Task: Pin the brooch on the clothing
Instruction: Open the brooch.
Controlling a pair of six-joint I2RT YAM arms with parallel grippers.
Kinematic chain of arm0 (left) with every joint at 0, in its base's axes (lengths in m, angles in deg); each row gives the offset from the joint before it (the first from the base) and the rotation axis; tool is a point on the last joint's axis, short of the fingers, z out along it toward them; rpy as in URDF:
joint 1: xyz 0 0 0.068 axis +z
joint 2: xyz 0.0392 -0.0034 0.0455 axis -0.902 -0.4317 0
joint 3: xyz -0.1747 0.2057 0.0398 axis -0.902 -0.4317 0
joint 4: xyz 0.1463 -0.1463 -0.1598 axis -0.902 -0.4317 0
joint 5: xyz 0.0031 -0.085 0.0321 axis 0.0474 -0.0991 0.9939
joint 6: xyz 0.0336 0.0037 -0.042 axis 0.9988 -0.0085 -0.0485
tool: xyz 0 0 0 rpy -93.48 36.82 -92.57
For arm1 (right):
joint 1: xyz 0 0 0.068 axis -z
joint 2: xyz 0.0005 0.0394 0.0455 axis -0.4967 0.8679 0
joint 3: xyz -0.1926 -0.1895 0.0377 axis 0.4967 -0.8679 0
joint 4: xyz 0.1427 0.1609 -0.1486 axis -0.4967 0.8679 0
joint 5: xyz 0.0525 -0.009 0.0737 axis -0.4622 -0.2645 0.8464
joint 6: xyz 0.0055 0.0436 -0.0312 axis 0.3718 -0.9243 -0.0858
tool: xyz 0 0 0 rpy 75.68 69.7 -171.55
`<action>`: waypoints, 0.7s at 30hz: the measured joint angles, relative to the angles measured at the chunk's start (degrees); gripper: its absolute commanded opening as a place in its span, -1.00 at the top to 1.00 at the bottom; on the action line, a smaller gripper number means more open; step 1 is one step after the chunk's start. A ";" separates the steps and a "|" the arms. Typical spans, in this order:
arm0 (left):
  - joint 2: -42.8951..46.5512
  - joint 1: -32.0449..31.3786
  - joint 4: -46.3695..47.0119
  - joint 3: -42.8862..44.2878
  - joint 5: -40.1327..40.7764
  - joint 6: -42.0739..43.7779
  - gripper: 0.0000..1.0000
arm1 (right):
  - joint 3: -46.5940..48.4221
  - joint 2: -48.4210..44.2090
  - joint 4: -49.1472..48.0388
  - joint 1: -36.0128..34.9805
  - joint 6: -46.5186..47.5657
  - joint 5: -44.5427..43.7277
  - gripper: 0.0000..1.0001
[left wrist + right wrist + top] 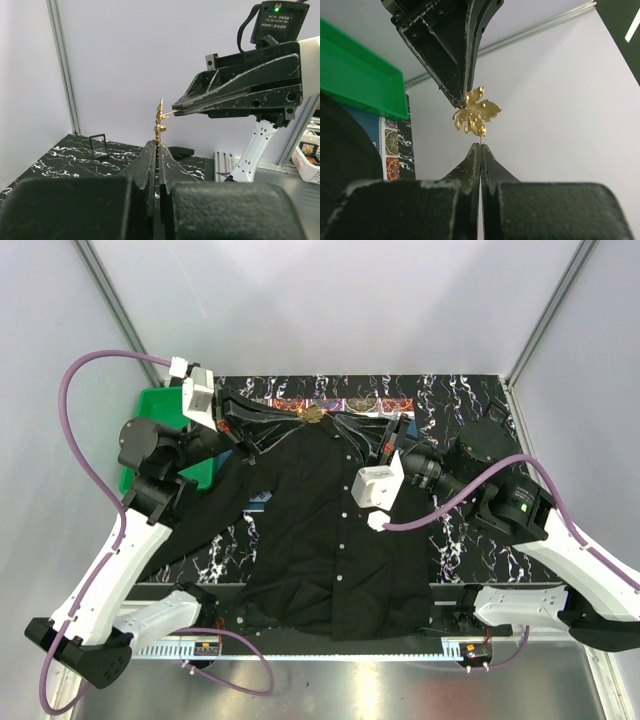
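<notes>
The brooch [315, 414], a small gold leaf, hangs in the air above the collar of the clothing [330, 540], a black button-up shirt spread on the table. My left gripper [159, 143] is shut on the brooch's [160, 120] lower edge. My right gripper [480, 145] is shut on the thin pin sticking out below the leaf [476, 117]. In the top view the left gripper [303, 417] comes in from the left and the right gripper [330, 422] from the right, tips almost meeting at the brooch. The right gripper's fingers [240, 95] are also in the left wrist view.
A green tray [160, 410] sits at the back left, partly under my left arm. A patterned placemat [345, 403] lies behind the collar on the black marbled mat [465, 400]. A white basket [307, 160] stands off the table's side.
</notes>
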 measured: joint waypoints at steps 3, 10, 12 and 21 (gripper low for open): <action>0.00 0.52 1.60 -0.50 -0.57 -1.51 1.00 | -0.31 -0.09 -0.13 0.00 0.00 -1.18 0.92; 0.13 0.63 0.15 -0.63 -0.26 0.09 1.00 | -0.81 -0.24 0.09 0.04 -0.98 -4.04 0.25; 0.13 0.63 -1.90 -0.46 0.63 1.77 1.00 | -0.81 -0.26 0.13 0.04 -1.46 -4.57 0.13; 0.24 0.63 -9.27 -0.37 5.66 8.35 1.00 | 0.07 0.31 1.62 0.04 -4.46 -4.90 0.17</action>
